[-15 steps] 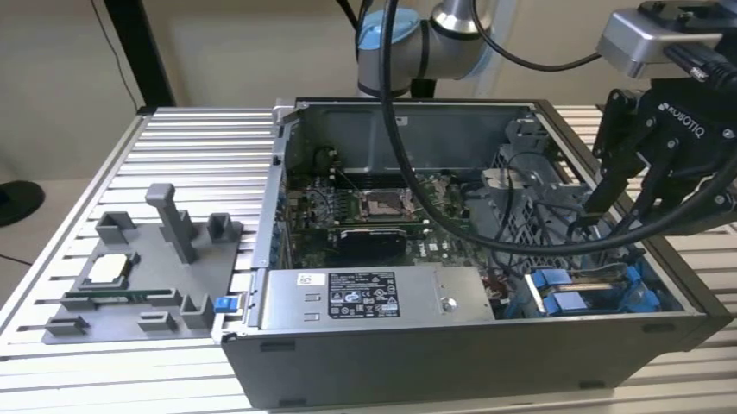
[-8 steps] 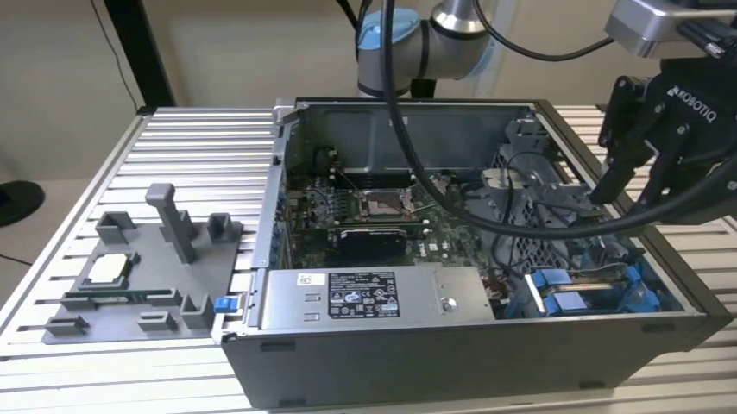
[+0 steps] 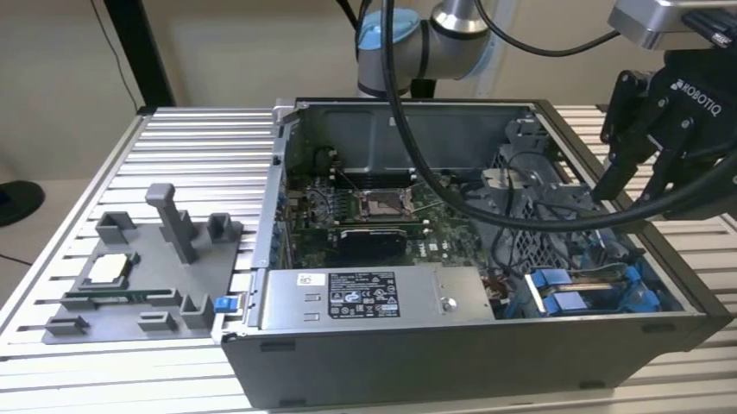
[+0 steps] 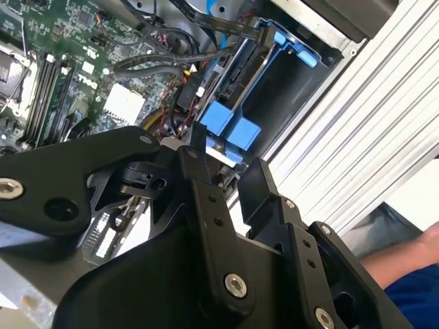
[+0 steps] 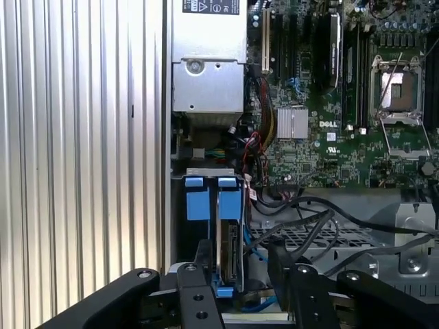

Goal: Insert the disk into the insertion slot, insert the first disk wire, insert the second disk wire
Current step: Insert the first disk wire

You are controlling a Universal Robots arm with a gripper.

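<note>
Disk (image 5: 230, 250) stands on edge in the slot (image 3: 576, 302), just beside the grey power box (image 3: 368, 297) on the exterior view's right. Part of its blue frame shows at the end nearest the gripper (image 5: 240, 264). I cannot tell whether it is pushed fully home.

It looks like a stiff, dense block, heavy for its bulk, with smooth metal faces that would likely slip. The bare circuit side and the plug end look fragile. The two long flat faces, or the plastic frame along them, seem the safest places to hold it.

The gripper hangs right over it. Its fingers (image 5: 278, 264) stand apart, one on each side of the disk's upper edge, clamping nothing that I can see.

Two blue tabs (image 5: 195, 199) sit at the slot's end nearest the power box. A bundle of red and yellow wires (image 5: 257, 137) runs out close against the box. Loose black wires (image 5: 302, 229) lie across the perforated metal beside the slot and could snag a finger on the way down.

Behind the power box lies the green circuit board (image 3: 368, 216). On the exterior view's left of the box, close beside it, a grey tray of parts (image 3: 138, 276) rests on the ribbed metal table (image 3: 196, 147). A person's blue sleeve (image 4: 411, 281) shows past the table's edge.
</note>
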